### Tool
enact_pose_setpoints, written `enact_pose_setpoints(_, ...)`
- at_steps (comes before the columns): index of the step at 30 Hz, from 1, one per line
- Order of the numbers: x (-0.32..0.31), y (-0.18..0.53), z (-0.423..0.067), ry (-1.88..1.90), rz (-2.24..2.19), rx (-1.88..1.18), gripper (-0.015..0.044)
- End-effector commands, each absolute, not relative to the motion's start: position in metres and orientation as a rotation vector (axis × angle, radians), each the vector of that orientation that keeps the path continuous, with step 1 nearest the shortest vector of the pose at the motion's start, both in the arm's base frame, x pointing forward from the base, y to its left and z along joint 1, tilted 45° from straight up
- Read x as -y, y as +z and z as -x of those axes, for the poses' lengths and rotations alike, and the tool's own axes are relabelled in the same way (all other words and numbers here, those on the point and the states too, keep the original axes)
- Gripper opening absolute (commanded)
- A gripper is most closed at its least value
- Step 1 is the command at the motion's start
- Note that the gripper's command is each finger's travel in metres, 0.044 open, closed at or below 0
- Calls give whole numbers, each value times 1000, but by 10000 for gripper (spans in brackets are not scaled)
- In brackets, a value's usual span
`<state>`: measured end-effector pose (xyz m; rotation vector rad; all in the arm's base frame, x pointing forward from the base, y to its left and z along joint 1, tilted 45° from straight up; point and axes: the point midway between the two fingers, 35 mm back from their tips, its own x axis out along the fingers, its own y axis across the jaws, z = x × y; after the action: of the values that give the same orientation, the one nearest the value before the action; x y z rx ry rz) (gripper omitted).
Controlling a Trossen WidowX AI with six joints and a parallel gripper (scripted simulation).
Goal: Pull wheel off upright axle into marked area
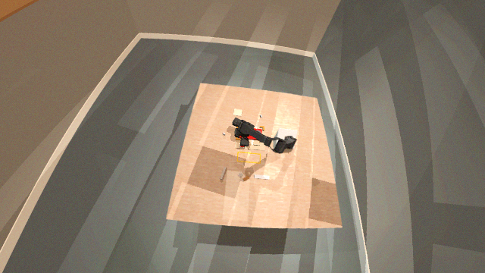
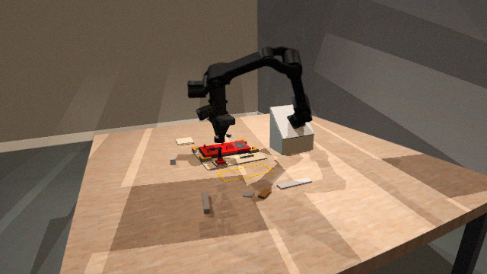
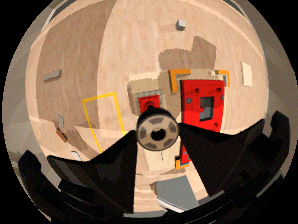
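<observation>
Top view high, distant, looking down; exterior oblique, nearer; wrist fisheye close; all share table (image 2: 342,213).

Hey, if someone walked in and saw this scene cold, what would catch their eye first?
Probably the black arm arching from its grey pedestal to mid-table, its gripper shut on the wheel and raised above the bright red fixture. Next, the yellow-outlined marked area just in front of that fixture, with nothing inside it. Small grey and brown scraps lie nearer the table's front.
</observation>
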<state>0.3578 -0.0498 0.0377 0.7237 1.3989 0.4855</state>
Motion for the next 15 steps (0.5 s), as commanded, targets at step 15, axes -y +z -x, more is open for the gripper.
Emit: enact_pose_setpoints(15, 5, 85, -336, 485, -718, -1400, 0)
